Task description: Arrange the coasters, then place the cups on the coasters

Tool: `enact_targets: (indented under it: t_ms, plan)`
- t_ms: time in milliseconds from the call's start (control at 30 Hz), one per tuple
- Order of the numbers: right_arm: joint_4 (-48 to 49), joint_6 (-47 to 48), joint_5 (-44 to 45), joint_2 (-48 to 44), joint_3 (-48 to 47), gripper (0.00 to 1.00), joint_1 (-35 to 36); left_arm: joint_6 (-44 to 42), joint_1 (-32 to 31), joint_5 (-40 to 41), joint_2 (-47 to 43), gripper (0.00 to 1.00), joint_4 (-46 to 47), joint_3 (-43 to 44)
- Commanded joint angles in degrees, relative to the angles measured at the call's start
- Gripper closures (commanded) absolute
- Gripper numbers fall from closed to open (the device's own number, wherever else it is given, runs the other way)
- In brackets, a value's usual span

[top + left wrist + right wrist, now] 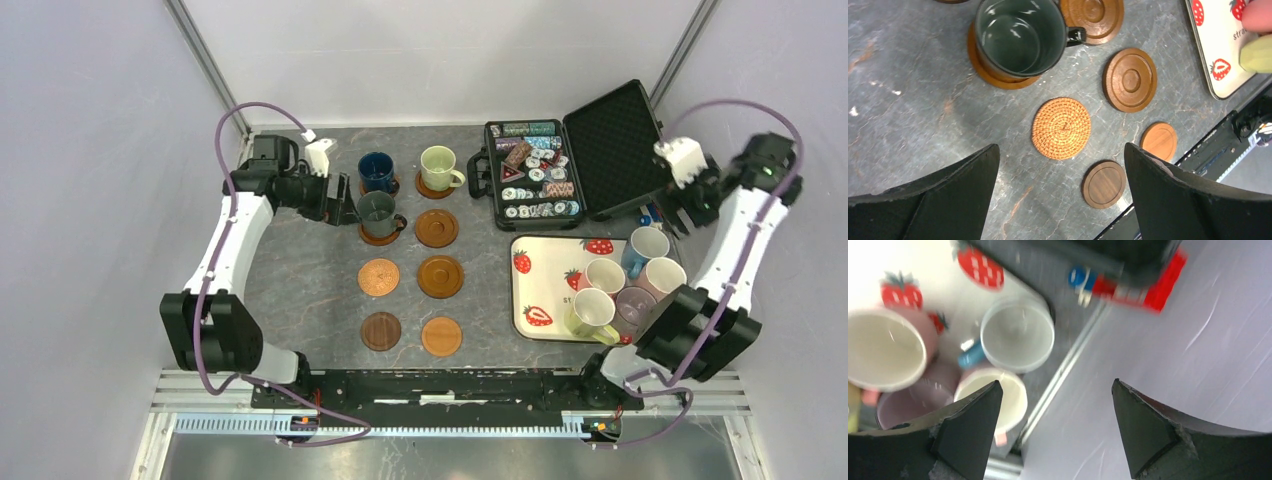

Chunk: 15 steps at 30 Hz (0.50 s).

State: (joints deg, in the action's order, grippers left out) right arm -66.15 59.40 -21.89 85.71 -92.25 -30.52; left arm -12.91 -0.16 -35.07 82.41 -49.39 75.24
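Note:
Eight wooden coasters lie in two columns of four. A dark blue cup (377, 171), a pale green cup (438, 166) and a grey-green cup (378, 213) (1019, 37) each stand on a coaster. The woven coaster (379, 277) (1061, 128), the dark coaster (381, 331) (1104, 184) and three brown coasters (437, 228) are bare. My left gripper (341, 205) (1062, 147) hangs open just left of the grey-green cup, holding nothing. My right gripper (688, 203) (1057, 383) is open and empty above the tray's far right corner, over the light blue cup (646, 247) (1018, 335).
The white strawberry tray (540, 270) (943, 287) at the right holds several cups, among them pink (604, 274) and yellow (592, 312). An open black case (560, 165) of poker chips stands behind it. Side walls close in on both arms.

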Motion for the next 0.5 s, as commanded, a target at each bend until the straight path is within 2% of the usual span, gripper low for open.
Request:
enact_targets:
  t_ms: [0, 233, 467]
  plan:
    - [-5.9, 18.5, 0.8, -7.0, 8.0, 0.13, -8.3, -1.5, -2.6, -1.4, 1.0, 0.0, 0.7, 2.7]
    - [-5.9, 32.2, 3.2, -16.2, 24.7, 0.15, -18.8, -0.6, -6.8, 0.2, 1.3, 0.0, 1.1, 4.0]
    - [-5.9, 38.9, 3.6, -17.2, 29.6, 0.18, -26.8, 0.8, -10.1, 1.7, 1.9, 0.0, 2.2, 4.4]
